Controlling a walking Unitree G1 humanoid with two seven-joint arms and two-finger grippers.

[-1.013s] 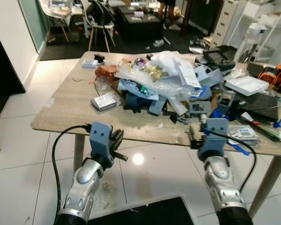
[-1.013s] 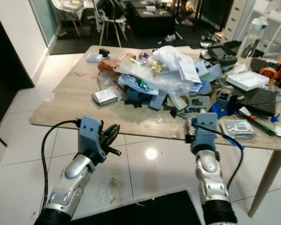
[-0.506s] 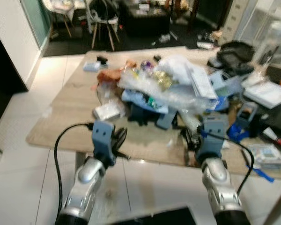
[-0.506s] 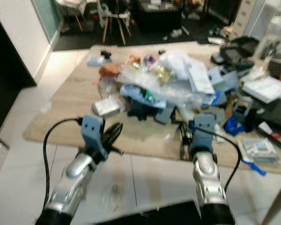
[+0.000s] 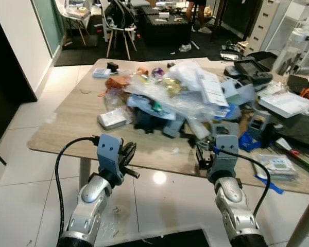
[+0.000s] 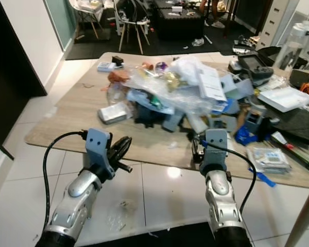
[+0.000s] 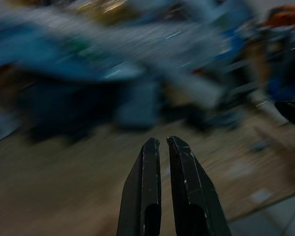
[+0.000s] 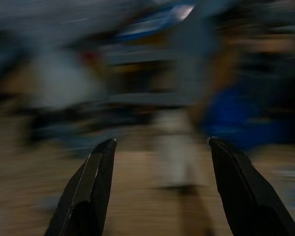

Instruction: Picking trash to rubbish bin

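Wooden bench (image 5: 67,128) heaped with trash pile (image 5: 188,95), left claw (image 7: 162,147) pressed together at the near edge, right claw (image 8: 160,147) spread wide, holding nothing

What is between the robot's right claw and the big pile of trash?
Bare wood table, with one small white scrap lying on it, seen in the left eye view. The right gripper, jaws open, sits at the table's near edge before the trash pile.

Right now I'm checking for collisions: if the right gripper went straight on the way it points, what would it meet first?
Probably the pale scrap lying on the wooden table, just ahead between the right gripper's open fingers, with the trash pile behind it. The wrist view is blurred, so depth is uncertain.
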